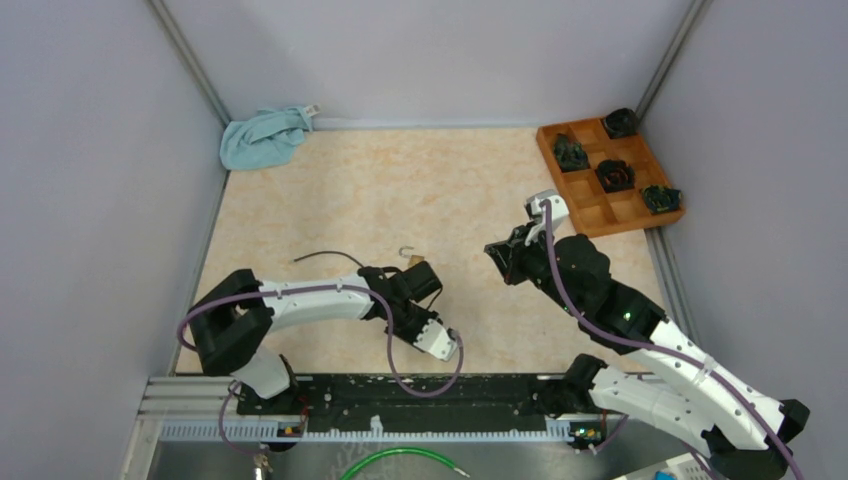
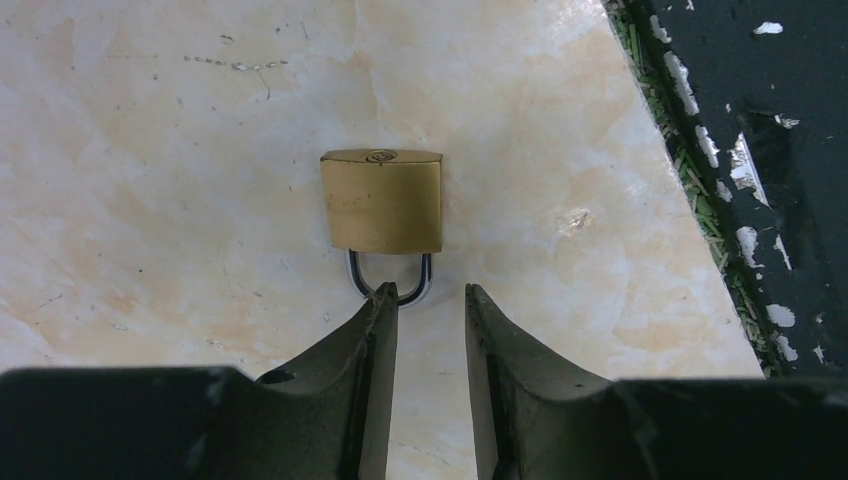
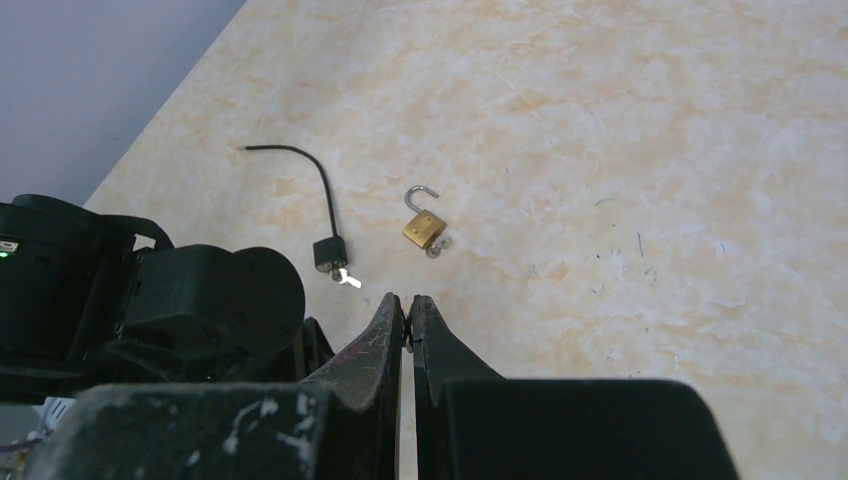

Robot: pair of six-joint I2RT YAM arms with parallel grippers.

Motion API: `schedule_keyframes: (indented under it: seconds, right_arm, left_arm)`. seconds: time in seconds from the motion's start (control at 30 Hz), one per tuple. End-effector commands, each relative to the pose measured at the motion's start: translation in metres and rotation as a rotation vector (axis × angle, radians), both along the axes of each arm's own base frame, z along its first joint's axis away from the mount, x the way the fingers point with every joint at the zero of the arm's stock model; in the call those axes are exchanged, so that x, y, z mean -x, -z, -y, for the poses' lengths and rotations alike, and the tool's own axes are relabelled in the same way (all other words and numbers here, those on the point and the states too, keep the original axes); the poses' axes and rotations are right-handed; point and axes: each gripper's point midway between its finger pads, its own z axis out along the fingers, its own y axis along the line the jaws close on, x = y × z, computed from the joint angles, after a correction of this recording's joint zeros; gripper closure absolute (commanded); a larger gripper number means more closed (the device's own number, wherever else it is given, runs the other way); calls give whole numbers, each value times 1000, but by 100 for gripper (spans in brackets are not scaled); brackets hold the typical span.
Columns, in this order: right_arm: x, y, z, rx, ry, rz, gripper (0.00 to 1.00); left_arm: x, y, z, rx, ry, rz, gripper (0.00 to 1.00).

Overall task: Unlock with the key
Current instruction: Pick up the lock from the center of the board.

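Observation:
A brass padlock (image 2: 382, 200) lies flat on the beige table, its steel shackle (image 2: 360, 280) pointing at my left gripper (image 2: 427, 295). That gripper is open and empty, its left fingertip (image 2: 385, 300) just over the shackle's bend. In the right wrist view a second brass padlock (image 3: 424, 227) shows its shackle as an open hook, with a small silver key (image 3: 437, 245) at its base. In the top view the second padlock lies behind the left gripper (image 1: 420, 280). My right gripper (image 3: 408, 300) is shut and hovers right of the padlock, as the top view (image 1: 498, 255) shows.
A black cable lock (image 3: 330, 250) with a silver key (image 3: 348, 279) lies left of the padlock. A blue cloth (image 1: 262, 138) sits at the back left. A wooden compartment tray (image 1: 590, 205) with dark items stands at the back right. A black rail (image 1: 400, 395) runs along the near edge.

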Motion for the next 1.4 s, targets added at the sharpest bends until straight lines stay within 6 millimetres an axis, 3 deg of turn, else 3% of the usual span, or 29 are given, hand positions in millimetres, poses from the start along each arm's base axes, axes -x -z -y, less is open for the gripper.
schedule_keyframes:
  seconds: [0.0,0.5,0.67,0.8,0.87,1.03,1.23,1.37]
  right_arm:
    - [-1,-21,1,-57,13,34,100]
    - [-1,-19,2,-50,11,28,100]
    - [0,-21,4,-55,17,34,100]
    - [0,-22,6,-51,22,36,100]
    - [0,-21,6,-50,23,35,100]
    - [-2,-19,5,-40,26,33,100]
    - [-6,-19,12,-20,60,47,100]
    - [-5,-17,18,-11,80,51,100]
  left_arm:
    - [-5,-10,6,27,-19,31,62]
    - [2,5,15,8,17,-2,63]
    - [5,10,13,-11,21,-11,75]
    - [10,8,15,-9,17,-29,93]
    - [15,1,17,-11,0,-57,100]
    - [34,-34,24,21,-43,-201,100]
    - [62,-88,24,108,-133,-553,100]
    - [65,-108,11,167,-184,-762,100]
